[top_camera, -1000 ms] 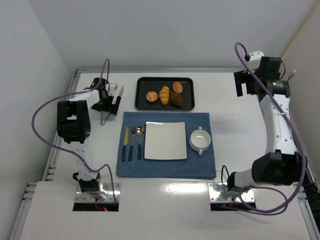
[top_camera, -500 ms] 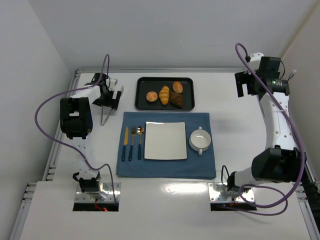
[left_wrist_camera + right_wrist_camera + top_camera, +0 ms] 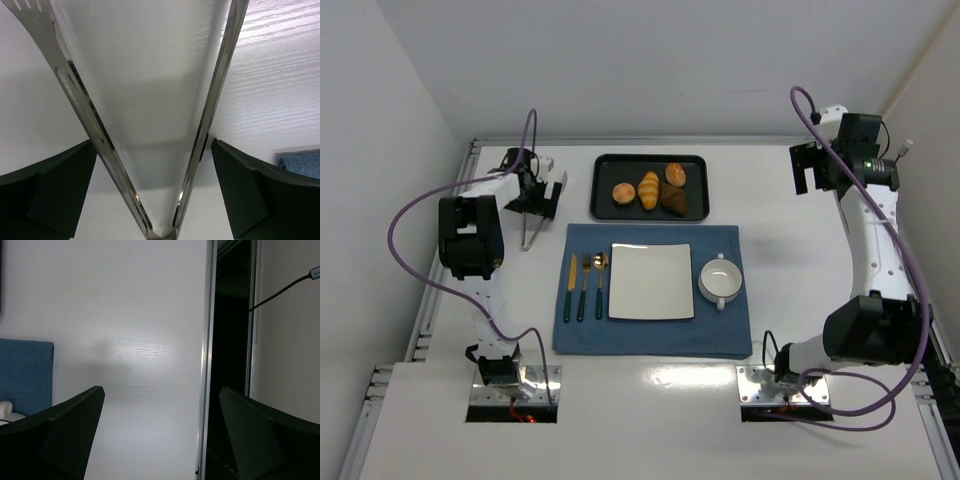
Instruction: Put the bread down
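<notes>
Bread sits across the middle of the tray. On the bare surface left of the tray, the left tool is spread wide astride the tongs, near the bread. Right of the tray, the right tool gapes empty.

Bright, even overhead light in the top view. Soft shadows beneath the arms, 1 glare patch on the table between the bases. Sharp, mirror-bright tongs. Dark, blurred fingers in the 2 wrist views.
</notes>
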